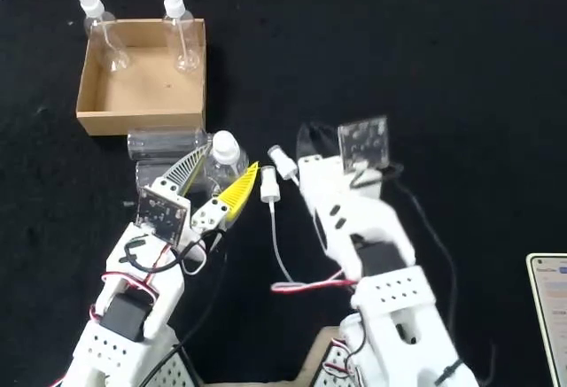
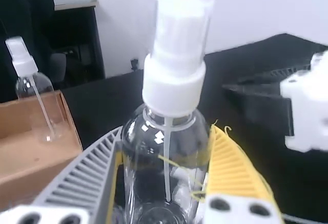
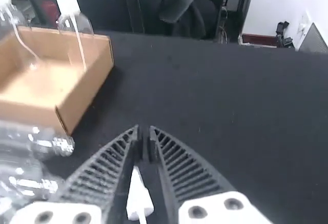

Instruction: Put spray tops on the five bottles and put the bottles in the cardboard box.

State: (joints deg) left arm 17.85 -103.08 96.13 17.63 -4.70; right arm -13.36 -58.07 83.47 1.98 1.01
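**A:** What is the left end effector (image 1: pixel 230 158) doing?

**B:** It is clamped around a bottle (image 2: pixel 154 167), with the grey finger on one side and the yellow on the other. The bottle stands upright just off the box's near right corner, and a white spray top (image 2: pixel 177 55) sits on its neck.

**A:** And the box (image 1: pixel 133 123)?

**B:** It is at the far left of the black tabletop (image 1: pixel 443 68). Two capped bottles (image 1: pixel 99 37) (image 1: pixel 182 42) stand inside against its far wall, one in each corner.

**A:** Are any without tops?

**B:** Two open bottles (image 1: pixel 164 144) (image 1: pixel 155 174) lie on their sides on the tabletop, one behind the other. They are between the box's front wall and the left arm.

**A:** What about the right end effector (image 3: pixel 143 130)?

**B:** It is narrow, with the black fingers drawn almost together and only a slit between them. Two loose tops (image 1: pixel 283 164) (image 1: pixel 270 190) lie between the arms, just beside the right arm's white front. The nearer one trails a thin tube toward the near edge. In the right wrist view a white top shows through the slit near the finger bases. I cannot tell whether it is pinched there or lying underneath.
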